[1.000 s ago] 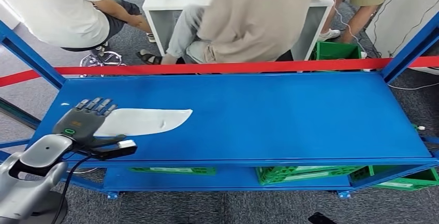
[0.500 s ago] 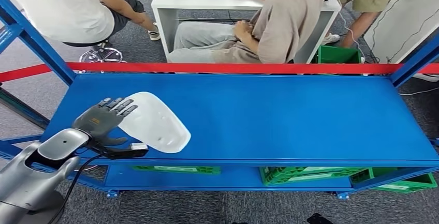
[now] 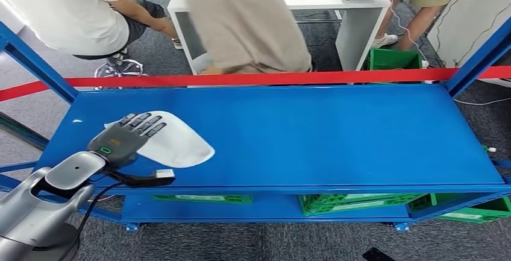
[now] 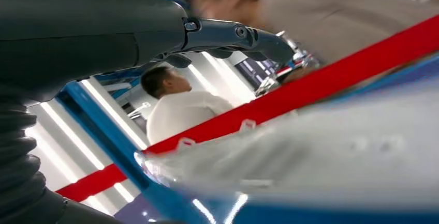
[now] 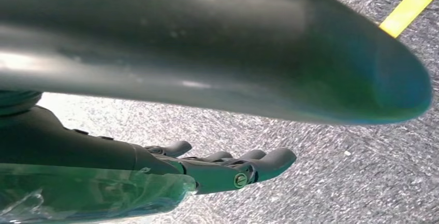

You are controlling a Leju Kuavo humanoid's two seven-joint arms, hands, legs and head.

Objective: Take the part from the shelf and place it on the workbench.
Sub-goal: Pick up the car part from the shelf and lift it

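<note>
Gripping the white part (image 3: 172, 142) over at nine o'clock on the blue shelf (image 3: 337, 134), the left robot hand (image 3: 123, 140) has its dark fingers (image 3: 147, 123) draped across the part's far end, thumb underneath by the look of it, so call it clamped on the part. From the left wrist view the pale blurred panel (image 4: 321, 157) sits right beneath the fingers, though the contact itself is too smeared to read. The right robot hand (image 5: 222, 169) hangs low over the speckled grey floor (image 5: 331, 182), fingers loosely apart and holding nothing.

Part's position: tilted up off the shelf deck near its front left corner, well apart from the red rail (image 3: 271, 79) at twelve o'clock. It's a flat, teardrop-like shell; its long axis runs roughly ten o'clock to four o'clock, with the rounded tip pointing toward four o'clock and the broad end tucked under the fingers.

To do this lift well, I'd judge the hold wants to stay firm on that broad end, raising the part clear of the shelf lip before swinging away, since a thin panel pinched at one end could pivot or slip. People sit beyond the rail, near a white table (image 3: 361, 14).
</note>
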